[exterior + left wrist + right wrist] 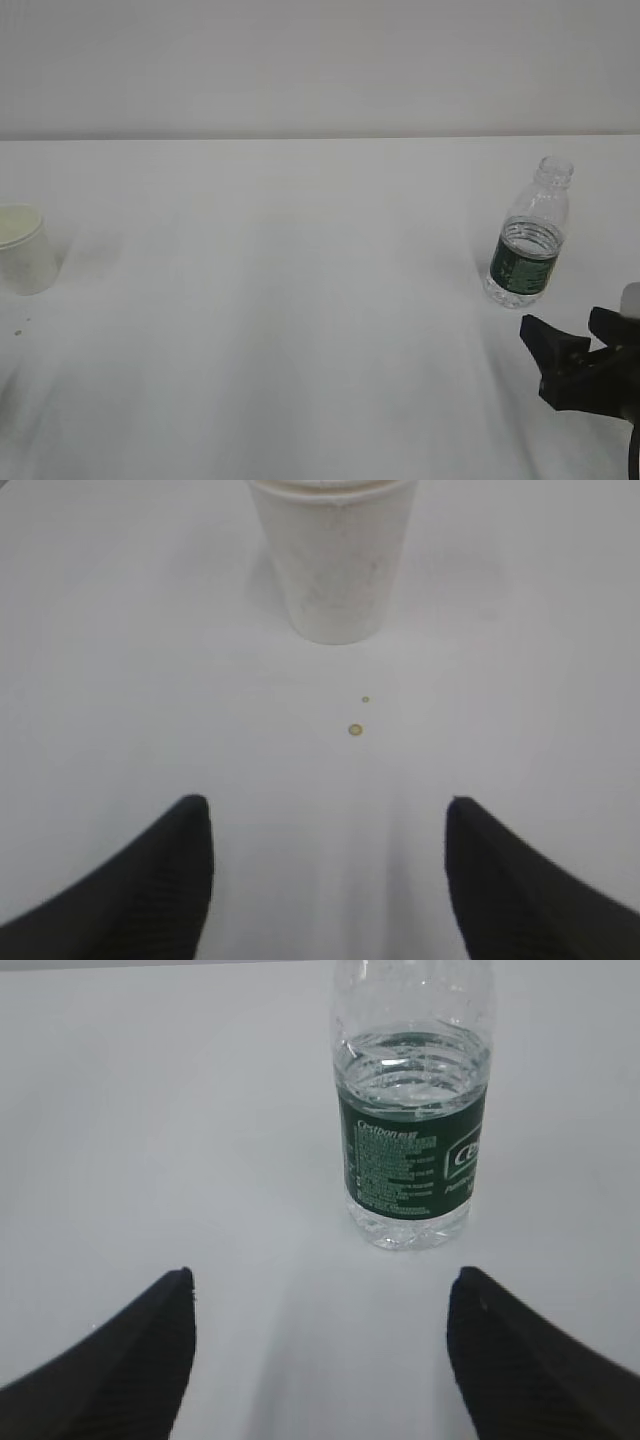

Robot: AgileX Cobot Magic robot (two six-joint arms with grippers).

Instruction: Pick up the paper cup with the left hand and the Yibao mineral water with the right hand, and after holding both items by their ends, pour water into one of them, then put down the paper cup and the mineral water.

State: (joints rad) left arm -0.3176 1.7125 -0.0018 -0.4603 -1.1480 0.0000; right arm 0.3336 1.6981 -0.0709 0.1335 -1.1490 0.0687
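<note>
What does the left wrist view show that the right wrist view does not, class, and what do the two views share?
Only the left wrist view shows the paper cup, standing upright, with two small yellowish spots on the table in front of it. Only the right wrist view shows the water bottle, upright, partly filled, with a dark green label. Both show the white table and a pair of black fingers spread wide apart, holding nothing, with the object ahead of the gap and untouched.
</note>
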